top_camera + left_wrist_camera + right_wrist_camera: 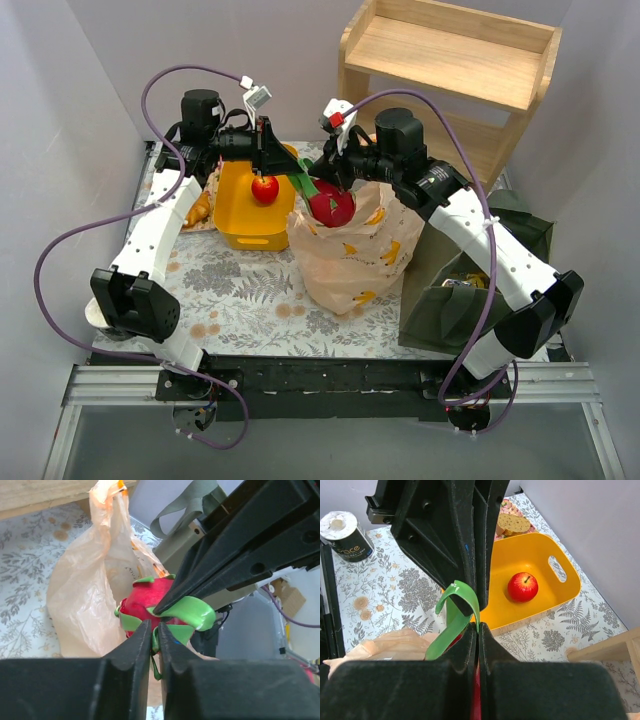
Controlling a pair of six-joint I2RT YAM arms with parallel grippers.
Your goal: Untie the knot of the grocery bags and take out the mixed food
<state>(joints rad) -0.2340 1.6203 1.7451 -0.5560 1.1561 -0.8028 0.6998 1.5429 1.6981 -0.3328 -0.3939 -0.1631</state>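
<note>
A red dragon fruit with green leaves sits at the open mouth of the thin tan plastic bag. My left gripper is shut on one green leaf; the left wrist view shows the leaf pinched between its tips, with the fruit just beyond. My right gripper is shut on another green leaf, as the right wrist view shows. The two grippers nearly meet tip to tip over the fruit. No tied knot shows; a loose bag handle stands up.
A yellow bin left of the bag holds a red apple. A bread slice and an orange-brown piece lie to the left of the bin. A green tote stands at the right, a wooden shelf behind.
</note>
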